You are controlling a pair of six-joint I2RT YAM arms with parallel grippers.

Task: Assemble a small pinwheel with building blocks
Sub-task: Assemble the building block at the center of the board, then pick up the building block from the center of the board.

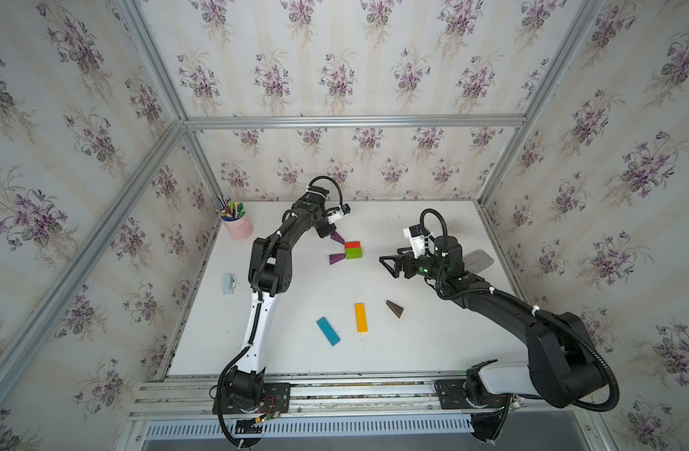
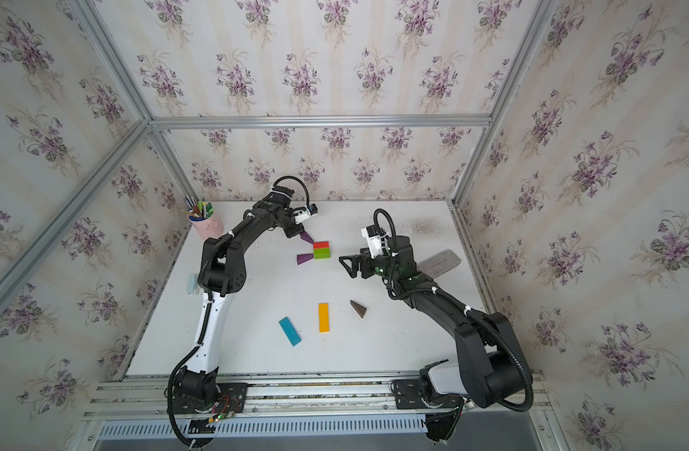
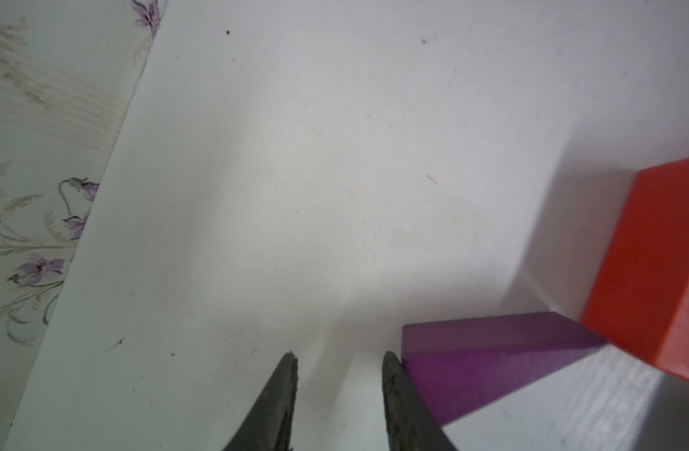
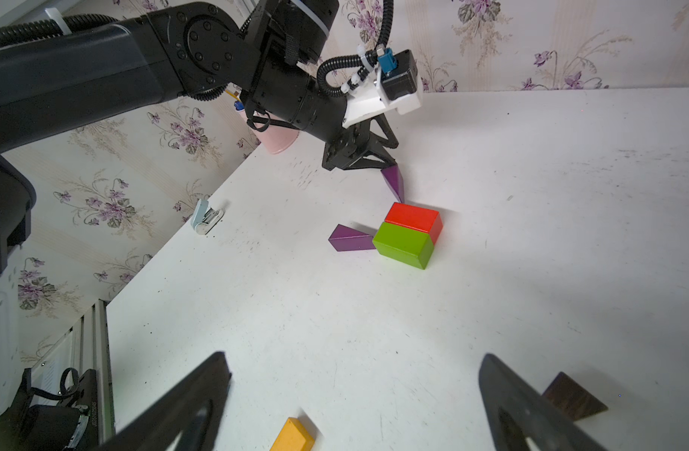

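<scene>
Far left, a pink cup [image 1: 239, 230] holds pens [image 1: 229, 209].
On the table [image 1: 413, 351], red block [image 1: 352, 245] meets green block [image 1: 353, 254]; left gripper [image 3: 339, 357], parted, empty, touches a purple wedge [image 3: 491, 359]; right gripper [image 4: 354, 359] gapes empty.

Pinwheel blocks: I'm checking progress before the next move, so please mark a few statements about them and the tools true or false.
1. The red block and green block touch side by side. True.
2. The left tool grips a purple wedge. False: its jaws are open and empty, and the wedge lies outside them, beside one finger.
3. The orange bar and blue bar are joined end to end. False: they lie apart.
4. The right tool is open and empty. True.
</scene>
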